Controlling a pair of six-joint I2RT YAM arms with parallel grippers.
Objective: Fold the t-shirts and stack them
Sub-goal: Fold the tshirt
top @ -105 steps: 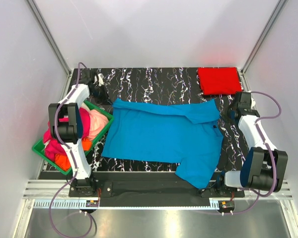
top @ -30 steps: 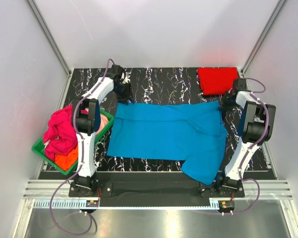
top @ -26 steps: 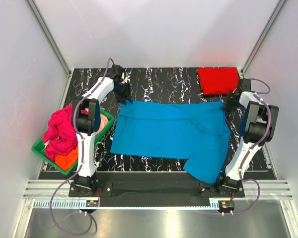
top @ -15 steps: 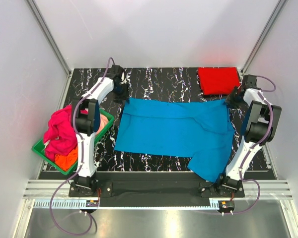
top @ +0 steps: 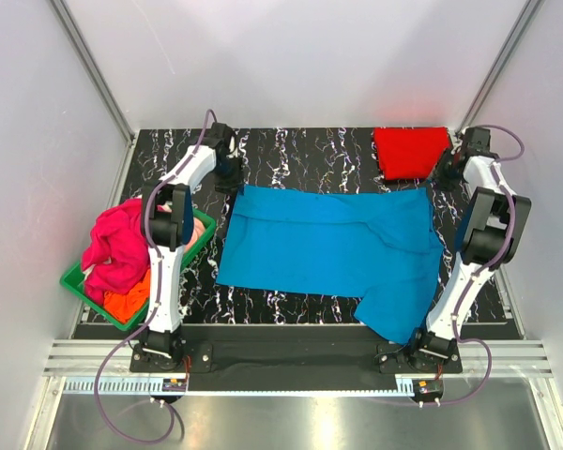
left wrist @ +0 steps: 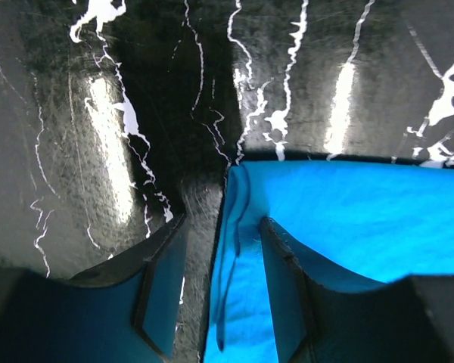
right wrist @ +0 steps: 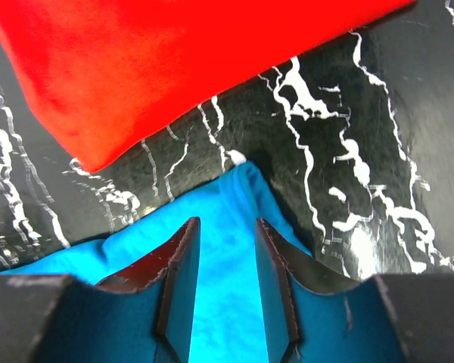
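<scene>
A bright blue t-shirt (top: 328, 244) lies spread flat on the black marbled table, one sleeve hanging toward the near right. A folded red t-shirt (top: 411, 152) sits at the far right corner. My left gripper (top: 227, 173) is open over the blue shirt's far left corner; in the left wrist view (left wrist: 223, 234) the shirt's edge (left wrist: 348, 219) lies flat between the fingers. My right gripper (top: 444, 175) is open over the far right corner; in the right wrist view (right wrist: 227, 234) the blue cloth (right wrist: 227, 193) lies beneath it, with the red shirt (right wrist: 159, 60) just beyond.
A green plastic basket (top: 75, 281) at the left edge holds a magenta-pink shirt (top: 117, 244) and an orange one (top: 122, 305). Grey walls close in the table on three sides. The arm bases stand at the near edge.
Both grippers have dragged the blue shirt's far edge away from the bases and to the right, flattening it. They now stand open at its far corners, the right one nearer the red shirt.
</scene>
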